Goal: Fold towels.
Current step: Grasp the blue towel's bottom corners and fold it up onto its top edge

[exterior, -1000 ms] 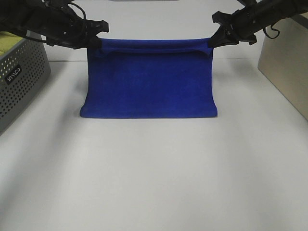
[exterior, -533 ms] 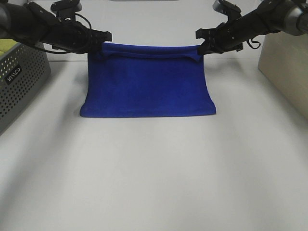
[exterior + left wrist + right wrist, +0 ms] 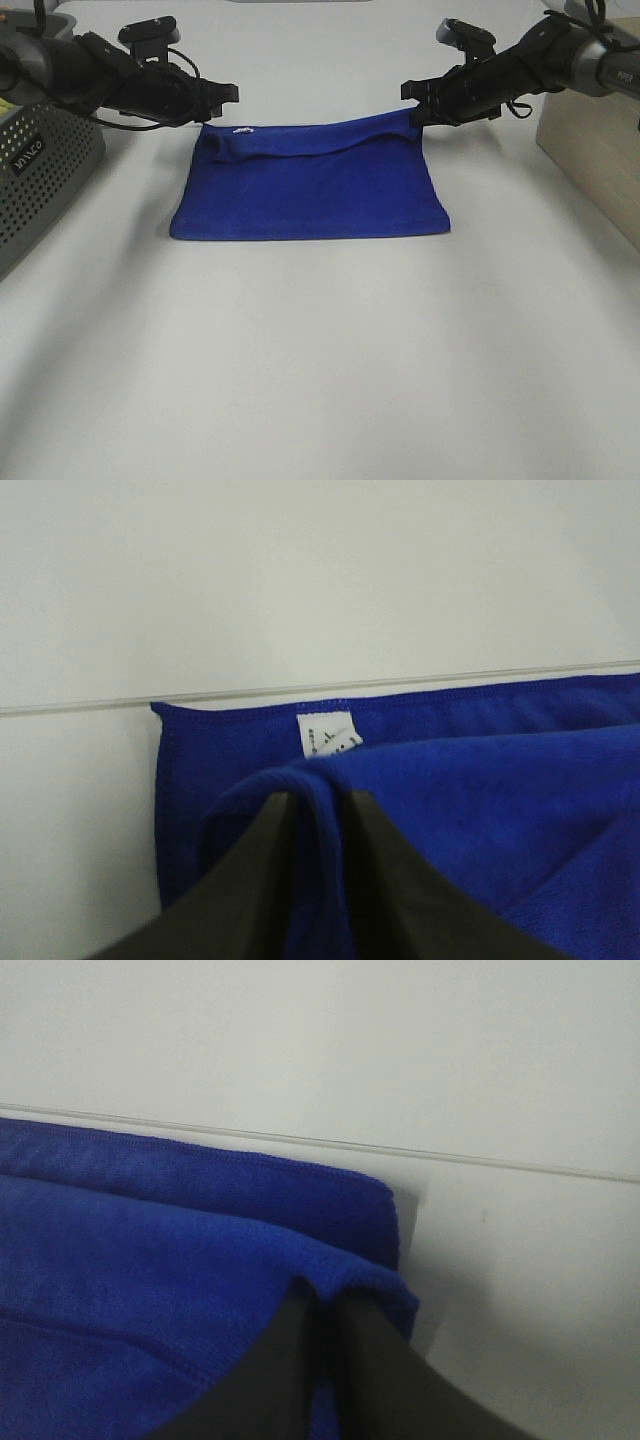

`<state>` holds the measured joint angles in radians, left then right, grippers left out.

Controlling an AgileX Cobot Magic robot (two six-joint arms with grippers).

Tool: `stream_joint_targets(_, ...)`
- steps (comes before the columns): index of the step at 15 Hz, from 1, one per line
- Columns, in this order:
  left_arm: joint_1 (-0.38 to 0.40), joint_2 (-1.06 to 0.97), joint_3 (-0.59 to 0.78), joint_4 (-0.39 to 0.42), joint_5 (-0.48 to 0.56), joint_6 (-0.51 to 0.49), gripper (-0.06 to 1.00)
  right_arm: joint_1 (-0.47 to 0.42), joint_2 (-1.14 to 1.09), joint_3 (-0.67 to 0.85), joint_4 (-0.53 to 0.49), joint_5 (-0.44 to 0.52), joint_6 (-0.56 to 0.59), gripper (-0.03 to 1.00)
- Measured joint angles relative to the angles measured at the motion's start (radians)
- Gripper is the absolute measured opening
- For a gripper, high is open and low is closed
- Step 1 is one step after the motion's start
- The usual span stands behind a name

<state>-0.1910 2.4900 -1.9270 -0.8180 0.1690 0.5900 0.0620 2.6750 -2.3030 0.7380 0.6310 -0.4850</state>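
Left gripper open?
No, the left gripper is shut on a fold of the towel, near its white tag.

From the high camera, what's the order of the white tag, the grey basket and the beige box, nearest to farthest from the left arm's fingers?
1. White tag, on the blue towel's far edge, right beside the left arm's fingers.
2. Grey basket, on the left side.
3. Beige box, far right.
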Motion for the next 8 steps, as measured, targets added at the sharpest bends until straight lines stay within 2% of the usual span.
stream_joint_targets(1, 0.0, 0.0, -0.002, 0.0, -0.011, 0.0, 0.47, 0.0, 0.001, 0.0, 0.0, 0.0, 0.0, 0.21)
stream_joint_targets(2, 0.0, 0.0, -0.002, 0.001, -0.017, 0.0, 0.57, 0.0, 0.001, 0.0, -0.001, 0.006, 0.0, 0.37)
stream_joint_targets(3, 0.0, -0.008, -0.002, 0.02, -0.029, 0.0, 0.69, -0.001, -0.013, 0.0, -0.029, 0.059, 0.0, 0.72)
stream_joint_targets(4, 0.0, -0.019, -0.002, 0.041, -0.008, 0.0, 0.71, -0.001, -0.03, 0.0, -0.06, 0.105, 0.0, 0.8)
stream_joint_targets(5, 0.001, -0.034, -0.002, 0.064, 0.035, -0.001, 0.71, -0.001, -0.054, 0.0, -0.095, 0.168, 0.009, 0.83)
stream_joint_targets(6, 0.008, -0.046, -0.002, 0.089, 0.095, -0.015, 0.72, -0.001, -0.083, 0.0, -0.139, 0.239, 0.04, 0.85)
stream_joint_targets(8, 0.024, -0.054, -0.002, 0.146, 0.265, -0.112, 0.72, -0.001, -0.131, 0.0, -0.247, 0.396, 0.167, 0.86)
